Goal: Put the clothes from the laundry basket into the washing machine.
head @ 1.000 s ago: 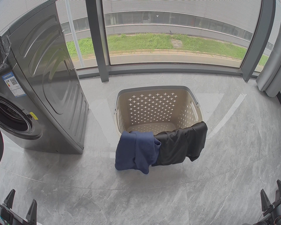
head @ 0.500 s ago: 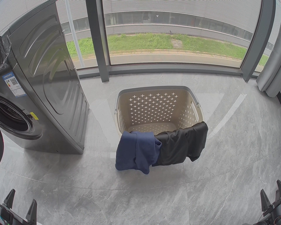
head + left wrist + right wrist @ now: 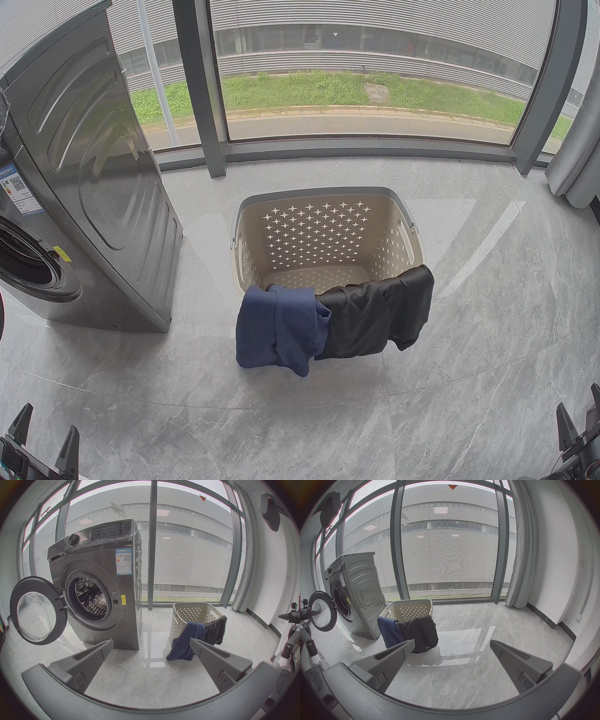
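Observation:
A beige laundry basket (image 3: 325,240) (image 3: 193,612) (image 3: 407,608) stands on the grey floor ahead of me. Over its near rim hang a blue garment (image 3: 278,328) (image 3: 186,639) (image 3: 389,631) and a black garment (image 3: 375,309) (image 3: 217,630) (image 3: 422,631). At the left stands the grey washing machine (image 3: 81,175) (image 3: 100,586) (image 3: 354,589), its round door (image 3: 36,611) swung open and its drum (image 3: 89,597) bare. My left gripper (image 3: 44,434) (image 3: 150,647) is open, low at the near left. My right gripper (image 3: 578,415) (image 3: 451,647) is open, low at the near right. Both are well short of the basket.
Floor-to-ceiling windows with dark frames (image 3: 200,87) run behind the basket. A pale curtain (image 3: 578,162) (image 3: 518,552) hangs at the far right. Bare floor (image 3: 312,425) lies between me and the basket, and to its right.
The whole head view has shifted a little, so the camera moved: the basket and the washer sit slightly further left and lower in the picture. Both grippers have moved a little too, open.

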### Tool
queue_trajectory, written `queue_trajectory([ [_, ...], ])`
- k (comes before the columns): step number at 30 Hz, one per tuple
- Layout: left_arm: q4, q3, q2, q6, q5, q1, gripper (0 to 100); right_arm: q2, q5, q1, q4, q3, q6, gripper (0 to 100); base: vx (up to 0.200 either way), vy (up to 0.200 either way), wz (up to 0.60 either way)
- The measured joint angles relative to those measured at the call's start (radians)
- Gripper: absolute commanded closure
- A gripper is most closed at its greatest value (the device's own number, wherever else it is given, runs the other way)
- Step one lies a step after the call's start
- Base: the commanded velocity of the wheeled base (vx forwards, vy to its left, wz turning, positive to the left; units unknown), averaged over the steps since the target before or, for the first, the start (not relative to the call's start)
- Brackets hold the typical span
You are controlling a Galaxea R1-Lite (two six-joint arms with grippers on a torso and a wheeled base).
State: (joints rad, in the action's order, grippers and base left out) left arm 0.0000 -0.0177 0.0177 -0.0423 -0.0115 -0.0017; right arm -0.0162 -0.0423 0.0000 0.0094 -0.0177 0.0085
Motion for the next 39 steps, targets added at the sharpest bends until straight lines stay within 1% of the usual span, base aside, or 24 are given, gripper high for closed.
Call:
queue_trajectory([
  [2, 0.000, 0.000, 0.000, 0.000, 0.000, 0.000, 0, 0.000, 0.000, 0.000, -0.002, 0.000, 0.001, 0, 0.200, 0.000, 0.00],
  [9, 0.000, 0.000, 0.000, -0.001, 0.000, 0.000, 0, 0.000, -0.002, 0.000, -0.004, 0.000, 0.012, 0, 0.000, 0.000, 0.00],
  [16, 0.000, 0.000, 0.000, -0.002, 0.000, 0.000, 0, 0.000, 0.003, 0.000, -0.005, 0.000, 0.005, 0, 0.000, 0.000, 0.00],
  [21, 0.000, 0.000, 0.000, -0.001, -0.001, 0.000, 0, -0.028, 0.021, 0.004, -0.009, -0.081, 0.014, 0, 0.000, 0.000, 0.00],
  [25, 0.000, 0.000, 0.000, -0.001, -0.002, 0.000, 0, -0.130, 0.046, 0.011, -0.026, -0.130, 0.048, 0, 0.000, 0.000, 0.00],
  [31, 0.000, 0.000, 0.000, -0.001, -0.003, 0.000, 0, -0.367, 0.073, 0.034, -0.099, -0.158, 0.084, 0, 0.000, 0.000, 0.00],
  [35, 0.000, 0.000, 0.000, -0.001, -0.004, 0.000, 0, -0.577, 0.085, 0.081, -0.199, -0.167, 0.103, 0, 0.000, 0.000, 0.00],
  [36, 0.000, 0.000, 0.000, -0.001, -0.004, 0.000, 0, -0.599, 0.087, 0.086, -0.209, -0.167, 0.104, 0, 0.000, 0.000, 0.00],
  [39, 0.000, 0.000, 0.000, -0.002, -0.004, 0.000, 0, -0.747, 0.092, 0.123, -0.275, -0.179, 0.111, 0, 0.000, 0.000, 0.00],
])
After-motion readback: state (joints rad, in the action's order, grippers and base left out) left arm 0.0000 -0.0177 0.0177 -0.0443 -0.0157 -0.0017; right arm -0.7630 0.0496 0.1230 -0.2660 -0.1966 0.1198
